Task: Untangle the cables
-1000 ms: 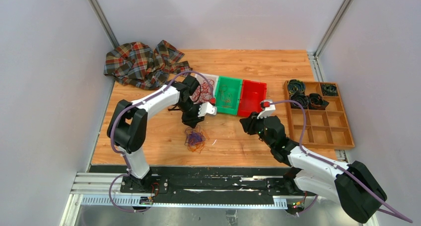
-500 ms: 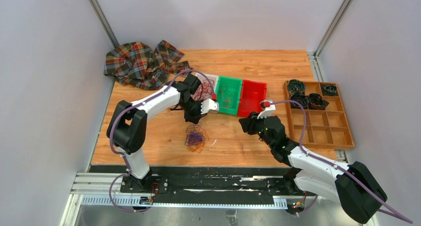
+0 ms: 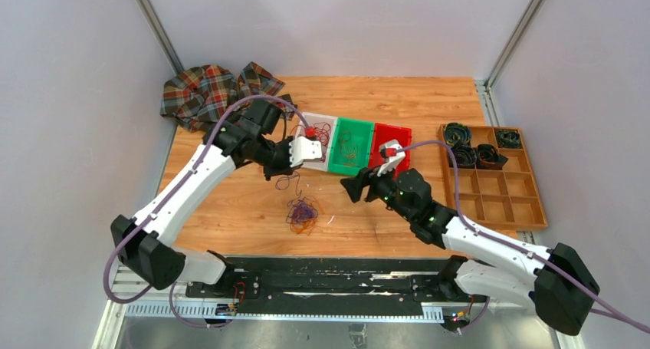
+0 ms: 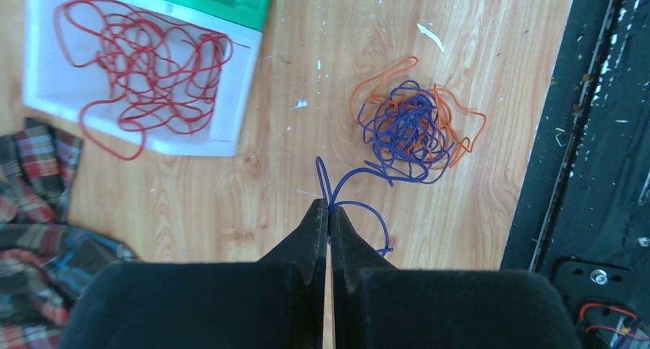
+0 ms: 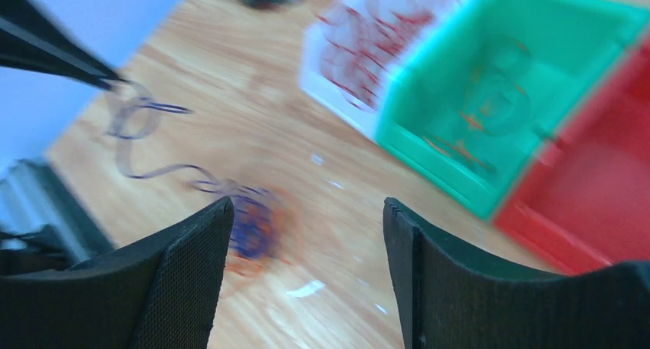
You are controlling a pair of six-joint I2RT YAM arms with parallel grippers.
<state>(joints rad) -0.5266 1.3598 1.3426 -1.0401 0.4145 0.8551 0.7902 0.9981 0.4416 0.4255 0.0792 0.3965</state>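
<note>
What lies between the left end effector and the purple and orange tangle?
A single purple strand, pinched in the left end effector, runs to the tangle over the wooden table; the left wrist view shows it.

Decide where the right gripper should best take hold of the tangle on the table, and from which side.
I would grip the orange loop jutting from the tangle toward the black rail, opposite the purple strand in the left gripper. Come from above with the open right gripper: the loop lies flat, clear of the rest.

Likely a lab: grey-walled robot cell (image 3: 345, 27).
</note>
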